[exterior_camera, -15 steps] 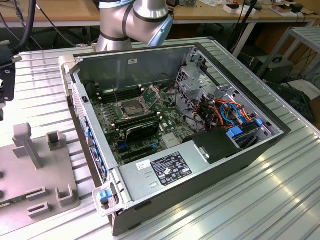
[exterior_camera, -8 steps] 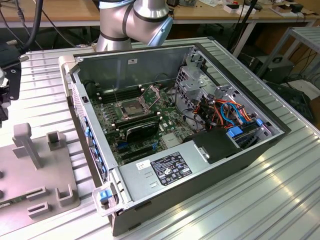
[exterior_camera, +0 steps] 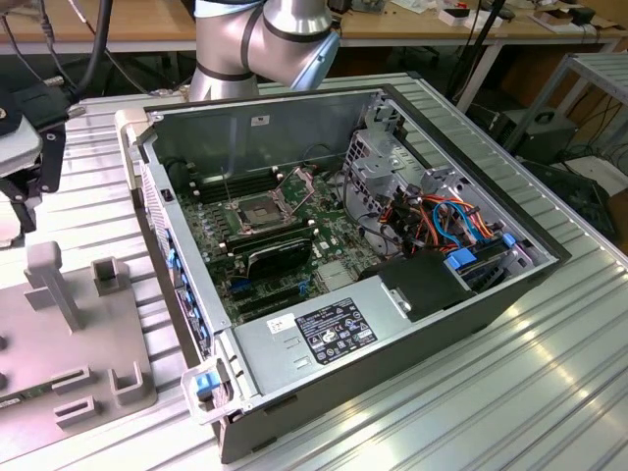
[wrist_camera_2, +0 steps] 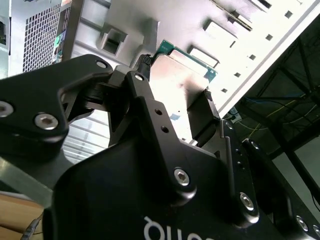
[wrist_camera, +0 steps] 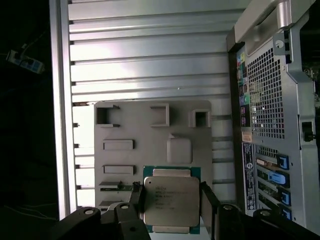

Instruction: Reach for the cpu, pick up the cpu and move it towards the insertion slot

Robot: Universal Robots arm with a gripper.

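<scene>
Being judged light, stiff and fragile, the cpu (wrist_camera: 171,204) is clamped by two opposite edges in the tool (wrist_camera: 172,199), closed on it, over the grey plate (wrist_camera: 150,131).

Uncovered insertion slot (exterior_camera: 257,212) inside computer case (exterior_camera: 245,123)

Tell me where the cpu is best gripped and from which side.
By two opposite edges, approaching square to its metal face: the cpu is a thin flat square, so only the edges give purchase. The gripper holds it that way.
</scene>
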